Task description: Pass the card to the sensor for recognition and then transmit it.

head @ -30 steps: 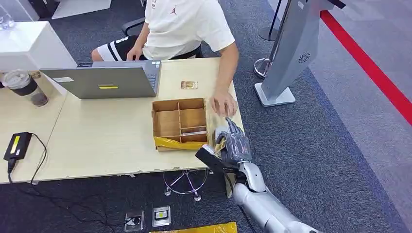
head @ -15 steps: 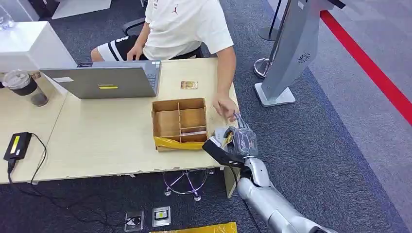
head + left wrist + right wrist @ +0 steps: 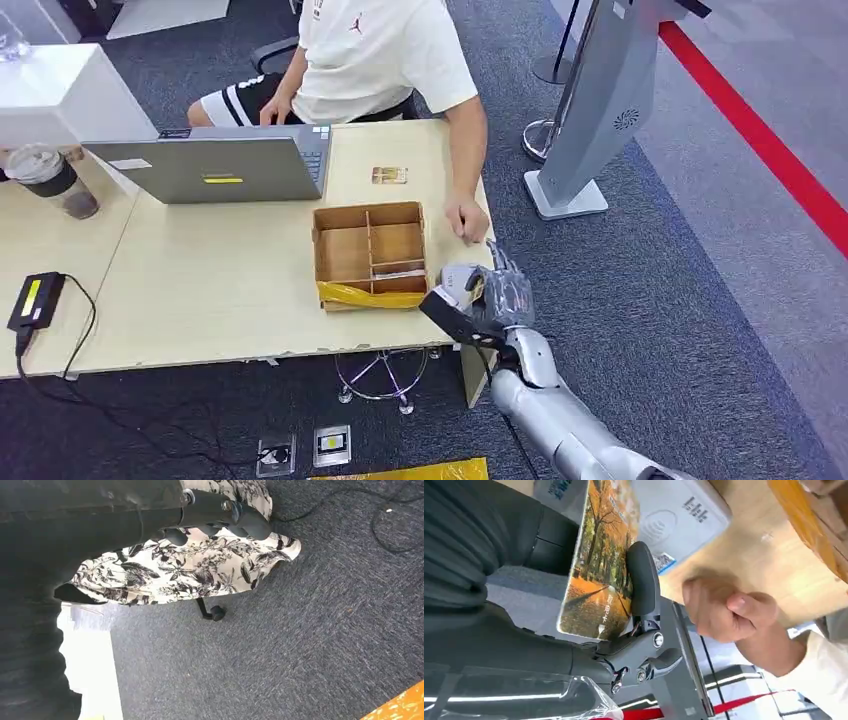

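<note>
Plastic card (image 3: 599, 580), printed with an autumn tree scene: thin, stiff, light, slick, so I'd pinch the flat faces near one edge. Right hand (image 3: 490, 295) grasps it that way, just beside the grey sensor (image 3: 674, 520) at the desk (image 3: 230, 290) edge. Left hand (image 3: 220, 517): can't tell.

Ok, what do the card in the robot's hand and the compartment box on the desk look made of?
Card: likely glossy plastic or laminate; it stays flat and carries a full printed autumn photo. Box: brown cardboard, matte, with thin slotted dividers and yellow tape along its near edge.
</note>
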Tool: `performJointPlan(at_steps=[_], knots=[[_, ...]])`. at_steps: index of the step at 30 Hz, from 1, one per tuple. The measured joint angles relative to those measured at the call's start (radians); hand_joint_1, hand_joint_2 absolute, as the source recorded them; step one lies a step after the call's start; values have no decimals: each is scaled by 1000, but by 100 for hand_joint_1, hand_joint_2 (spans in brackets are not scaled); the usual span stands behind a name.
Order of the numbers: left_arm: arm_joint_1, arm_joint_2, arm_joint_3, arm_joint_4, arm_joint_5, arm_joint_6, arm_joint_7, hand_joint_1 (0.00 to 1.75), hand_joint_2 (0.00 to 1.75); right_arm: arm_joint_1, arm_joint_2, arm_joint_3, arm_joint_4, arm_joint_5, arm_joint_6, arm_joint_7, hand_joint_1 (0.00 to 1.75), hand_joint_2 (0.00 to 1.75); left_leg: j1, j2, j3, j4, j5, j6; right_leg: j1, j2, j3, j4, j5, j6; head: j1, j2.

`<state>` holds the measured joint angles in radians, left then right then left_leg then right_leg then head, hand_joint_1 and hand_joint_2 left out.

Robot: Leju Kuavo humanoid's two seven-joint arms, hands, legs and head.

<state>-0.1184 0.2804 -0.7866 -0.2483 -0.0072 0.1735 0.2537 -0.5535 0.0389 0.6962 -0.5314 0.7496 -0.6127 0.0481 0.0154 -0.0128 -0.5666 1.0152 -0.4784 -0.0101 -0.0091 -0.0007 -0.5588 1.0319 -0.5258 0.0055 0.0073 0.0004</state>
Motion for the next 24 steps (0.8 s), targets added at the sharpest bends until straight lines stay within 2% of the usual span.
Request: performJointPlan(at_steps=[5, 17, 22, 24], knots=[[0, 0, 0, 0, 2, 0, 0, 0, 175, 0, 0, 0, 12, 26, 21, 32, 175, 175, 0, 0, 1, 0, 0, 0, 0, 0, 0, 0, 0, 0, 0, 0], [0, 0, 0, 0, 4, 0, 1, 0, 175, -3, 0, 0, 26, 32, 41, 64, 175, 175, 0, 0, 2, 0, 0, 0, 0, 0, 2, 0, 1, 0, 0, 0], [0, 0, 0, 0, 4, 0, 4, 0, 175, -5, 0, 1, 27, 41, 36, 69, 175, 175, 0, 0, 2, 0, 0, 0, 0, 0, 2, 0, 1, 0, 0, 0], [0, 0, 0, 0, 4, 1, 4, 0, 175, -5, 0, 0, 25, 40, 8, 61, 175, 175, 0, 0, 2, 0, 0, 0, 0, 0, 2, 0, 1, 0, 0, 0]])
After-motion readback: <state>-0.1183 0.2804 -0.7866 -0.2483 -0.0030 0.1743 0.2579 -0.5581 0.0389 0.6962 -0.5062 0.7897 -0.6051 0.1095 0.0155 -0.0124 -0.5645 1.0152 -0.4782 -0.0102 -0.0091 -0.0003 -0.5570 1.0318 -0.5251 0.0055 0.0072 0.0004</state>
